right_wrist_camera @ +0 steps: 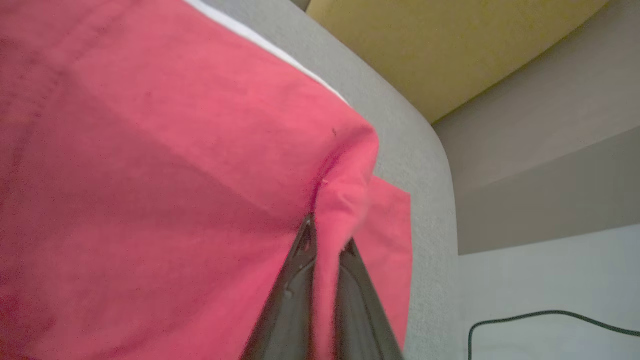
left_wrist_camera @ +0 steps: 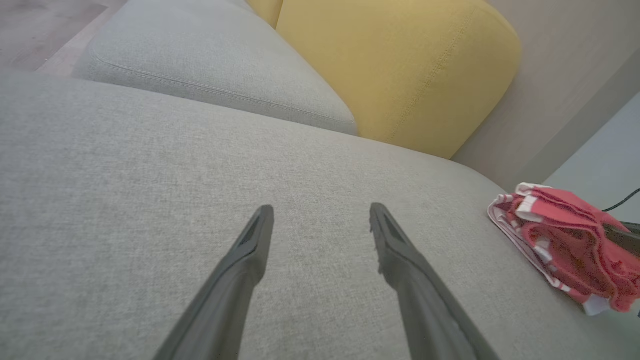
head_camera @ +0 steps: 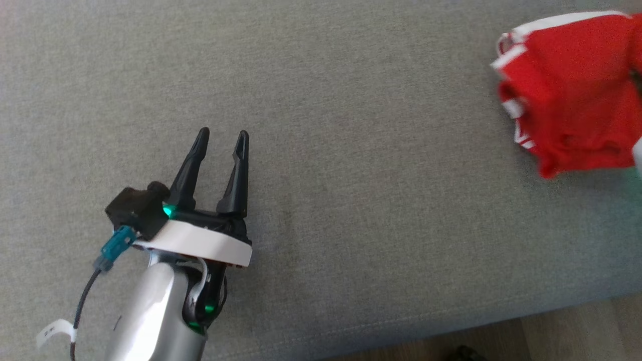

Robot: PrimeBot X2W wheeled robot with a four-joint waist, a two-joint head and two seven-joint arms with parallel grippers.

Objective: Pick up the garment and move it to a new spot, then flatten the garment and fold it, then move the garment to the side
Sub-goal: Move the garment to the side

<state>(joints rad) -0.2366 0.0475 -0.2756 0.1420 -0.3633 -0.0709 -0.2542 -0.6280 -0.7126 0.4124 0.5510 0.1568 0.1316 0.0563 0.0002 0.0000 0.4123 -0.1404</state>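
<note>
The right pincer (right_wrist_camera: 327, 235) is clenched on a thin fold of the red garment (head_camera: 572, 90), which is folded into a layered bundle on the grey seat cushion (head_camera: 351, 200), with most of the cloth spread to the left of the closed fingers and the cushion's rounded edge just beyond them on the right. The left pincer (head_camera: 223, 135) is released, nothing between its fingers, and the garment lies well apart from it, off to its right. Since only a narrow pinch of cloth is held, the fold could be pulled free when lifted, and the bundle might be dragged rather than raised. So near the edge, dropped cloth could slide off the seat. No container is in play; the garment is borne by the cushion alone.
</note>
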